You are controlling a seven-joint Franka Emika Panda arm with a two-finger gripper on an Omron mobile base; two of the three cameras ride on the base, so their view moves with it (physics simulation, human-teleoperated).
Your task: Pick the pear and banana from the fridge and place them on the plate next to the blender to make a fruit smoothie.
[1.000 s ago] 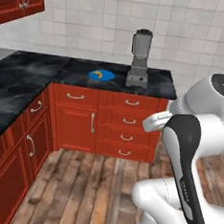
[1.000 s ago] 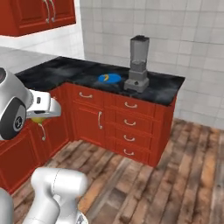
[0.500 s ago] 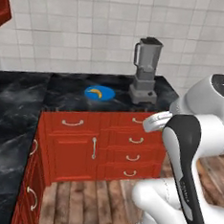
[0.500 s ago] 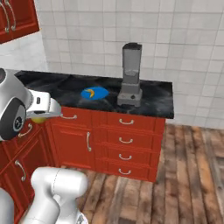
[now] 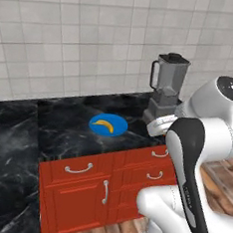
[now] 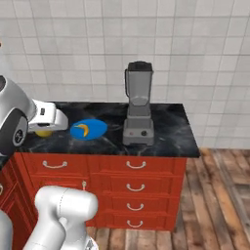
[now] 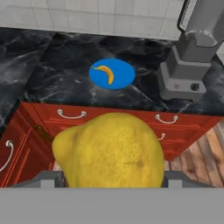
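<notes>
Fingers held wide around the pear, which sat clamped between them and took up the lower middle of the hand view; the gripper itself was mostly hidden behind the white arm in the right base view, with just a sliver of yellow fruit showing under the hand; the forearm was folded back and the hand reached forward and down, raised in front of the red drawers rather than over the tabletop; the pear's narrower end leaned to the left of that view, its broad body to the right, though which end carried the stem I could not tell.

Ahead of the fingers and beyond the cabinet edge lay the blue plate on the black marbled tabletop; the banana rested on it, its long axis running from upper left to lower right in the hand view, curved, one end toward the tiled wall; ahead and to the right of the fingers stood the blender, upright, grey base on the tabletop, well apart from the plate but on the same stretch of surface.

Red cabinet fronts with curved metal handles ran below the tabletop; white tiles covered the wall behind; a wooden plank floor showed off to the right.
</notes>
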